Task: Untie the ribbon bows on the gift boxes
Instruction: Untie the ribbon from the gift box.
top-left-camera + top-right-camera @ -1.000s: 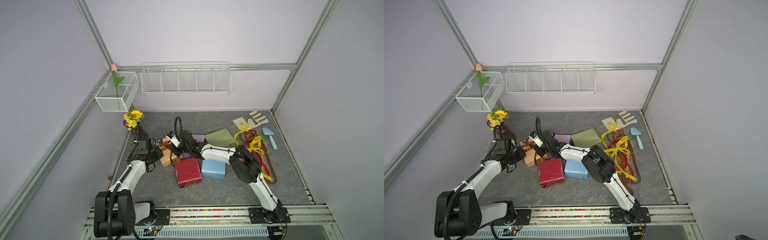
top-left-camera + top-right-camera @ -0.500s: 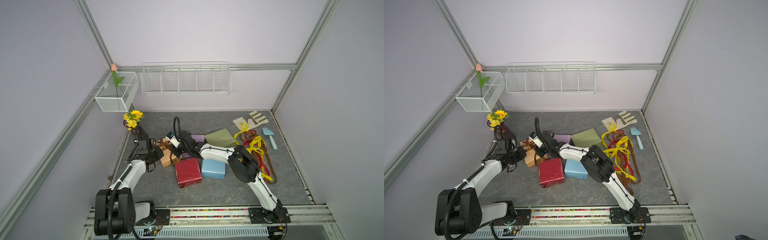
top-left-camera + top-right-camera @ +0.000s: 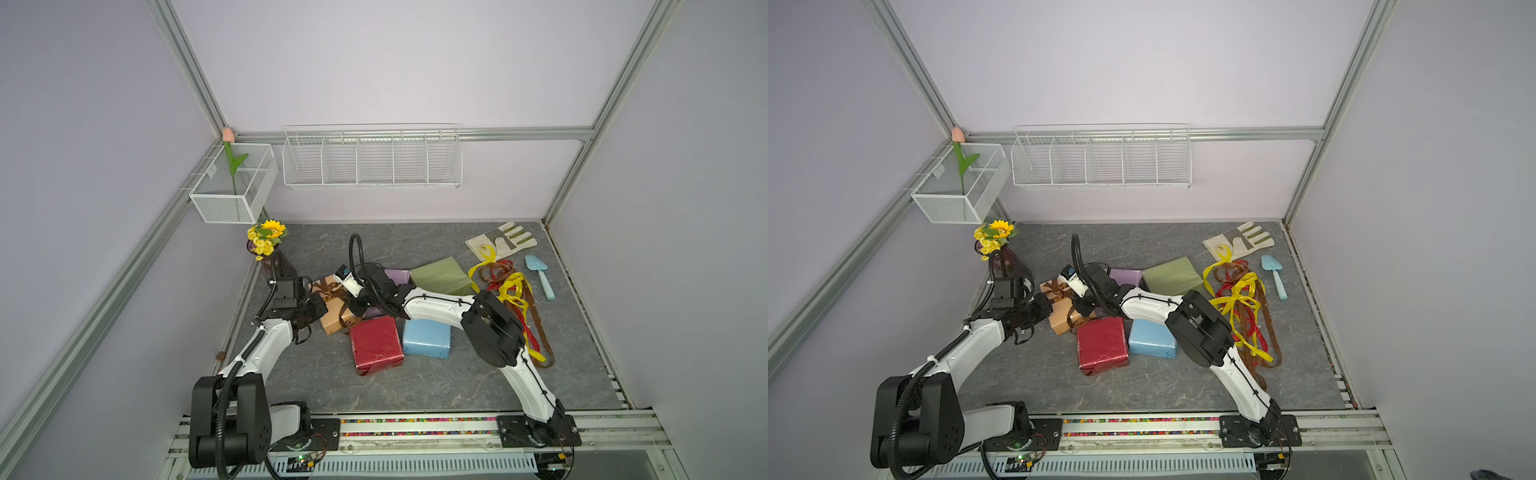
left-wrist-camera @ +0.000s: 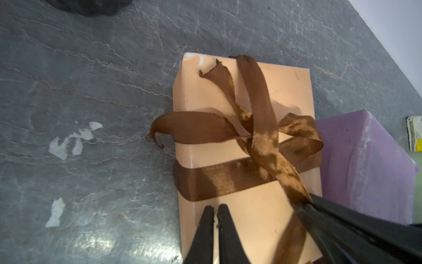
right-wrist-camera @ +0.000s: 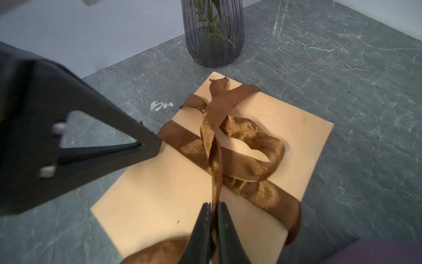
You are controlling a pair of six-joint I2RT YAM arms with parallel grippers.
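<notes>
The tan-orange gift box [image 3: 337,318] lies at the left of the group, with a brown ribbon bow [image 4: 262,137] tied across it. My left gripper [image 4: 215,209] is shut and empty, its tips resting on the box top near one end. My right gripper [image 5: 214,205] is shut on one strand of that bow [image 5: 214,160], drawn taut from the knot. One loop [image 5: 258,146] still stands. The red [image 3: 376,345], light blue [image 3: 426,338], olive green [image 3: 442,276] and lilac [image 3: 397,275] boxes carry no ribbons. Loose yellow, red and brown ribbons [image 3: 513,293] lie in a heap at the right.
A dark vase of yellow flowers [image 3: 266,241] stands close behind the left arm. A work glove [image 3: 500,241] and a blue trowel [image 3: 540,276] lie at the back right. Two white wire baskets [image 3: 372,160] [image 3: 232,187] hang on the walls.
My right gripper has closed on the brown ribbon strand. Both arms have barely moved and the left gripper stays shut on the box top.
</notes>
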